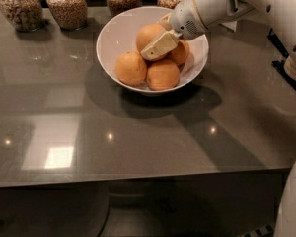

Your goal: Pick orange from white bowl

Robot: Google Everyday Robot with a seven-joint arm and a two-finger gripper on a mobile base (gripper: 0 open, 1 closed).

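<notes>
The white bowl [119,33] stands on the grey table and holds several oranges. The top orange [149,34] lies on the pile, with other oranges [131,68] below it. My gripper [161,32] reaches into the bowl from the right on the white arm [246,1]. It is open, with one cream finger [158,46] across the front of the top orange and the other finger [164,19] behind it. The orange still rests on the pile.
Several grain-filled glass jars [66,4] stand in a row along the table's back edge, just behind the bowl. The table's front edge [138,179] runs across the lower part of the view. Dark gear [288,70] sits at the right edge.
</notes>
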